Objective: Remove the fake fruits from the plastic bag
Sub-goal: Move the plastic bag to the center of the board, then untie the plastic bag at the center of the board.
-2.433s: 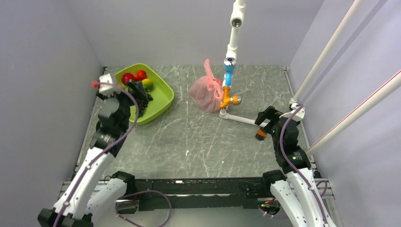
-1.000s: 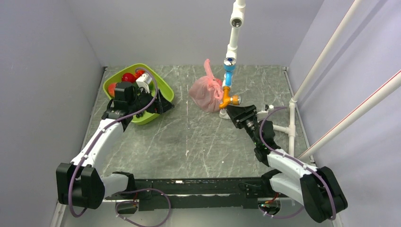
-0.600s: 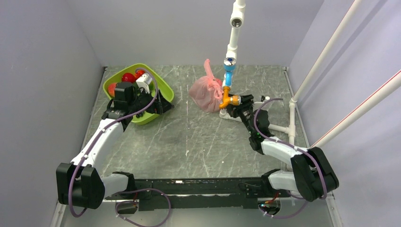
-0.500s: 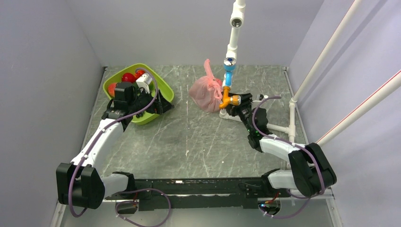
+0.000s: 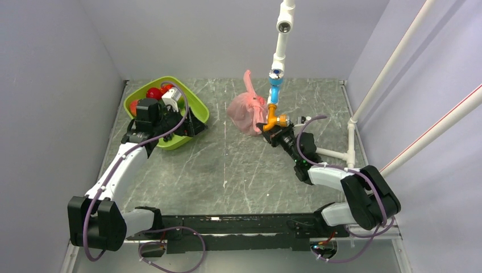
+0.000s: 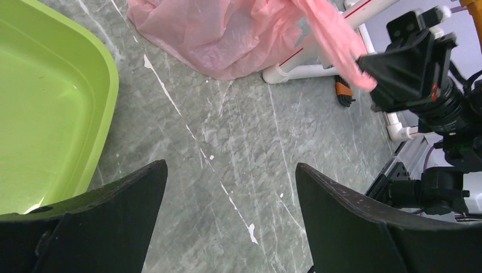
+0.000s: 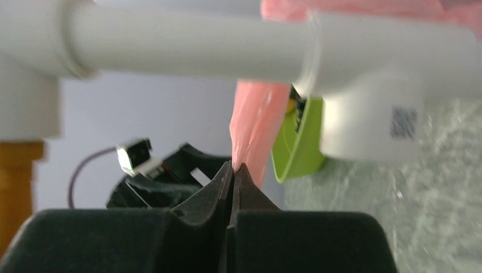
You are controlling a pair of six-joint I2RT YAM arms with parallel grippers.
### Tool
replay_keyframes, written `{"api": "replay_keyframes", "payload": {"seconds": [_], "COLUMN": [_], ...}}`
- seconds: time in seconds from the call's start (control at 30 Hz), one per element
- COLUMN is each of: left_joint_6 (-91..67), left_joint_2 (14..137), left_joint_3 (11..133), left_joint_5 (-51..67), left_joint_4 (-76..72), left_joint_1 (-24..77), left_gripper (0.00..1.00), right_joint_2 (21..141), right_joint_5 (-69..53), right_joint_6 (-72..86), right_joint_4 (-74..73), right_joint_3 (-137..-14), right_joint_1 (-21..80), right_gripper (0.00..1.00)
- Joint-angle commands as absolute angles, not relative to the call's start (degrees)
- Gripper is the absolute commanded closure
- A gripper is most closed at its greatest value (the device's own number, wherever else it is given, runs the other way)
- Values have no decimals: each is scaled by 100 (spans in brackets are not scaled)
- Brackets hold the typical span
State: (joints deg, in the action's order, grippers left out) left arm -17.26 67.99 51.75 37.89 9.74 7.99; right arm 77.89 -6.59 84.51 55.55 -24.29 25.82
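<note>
Two risks: thin plastic bag (image 5: 247, 114), on table against pipe stand (image 5: 279, 54), could tear or snag there. Right hand (image 7: 234, 170) pinches only bag's handle strip. Left hand (image 6: 230, 222) spread wide, empty, well left of stand. Fake fruits hidden inside bag.

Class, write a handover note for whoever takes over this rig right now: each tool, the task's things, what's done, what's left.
Right tool: shut on a strip of the plastic bag.
Left tool: open, empty, at the green tray edge.
The bag lies on the table beside the white pipe stand; its contents are hidden.
Done: bag gripped. Left: open it and take the fake fruits out.
</note>
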Motion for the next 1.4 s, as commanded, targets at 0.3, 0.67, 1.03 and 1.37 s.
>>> {"api": "replay_keyframes", "payload": {"seconds": [0.3,0.67,1.03,1.37], "left_joint_6": [-1700,-1013,-202,-70], "left_joint_2": [6751,7119,7513,8890], "left_joint_3": [5350,5692,6252,7466], "left_joint_5": [3886,3162,1415,1776], "left_joint_4": [909,1678,2574,3230], "left_joint_1": [819,1800,2773,2830], "left_gripper": [10,14,14,11], "right_joint_2": [7015,5221,4884,4489], "right_joint_5": [-2320,-1954,-1933,-1639], "right_joint_6": [7278,6876,6879,6701], "right_joint_4": [6039,4557,4302,3650], "right_joint_3": [-971,-451,-176,-118], "right_joint_1": [3312,4090,4179,4236], "right_gripper": [100,100,100,100]}}
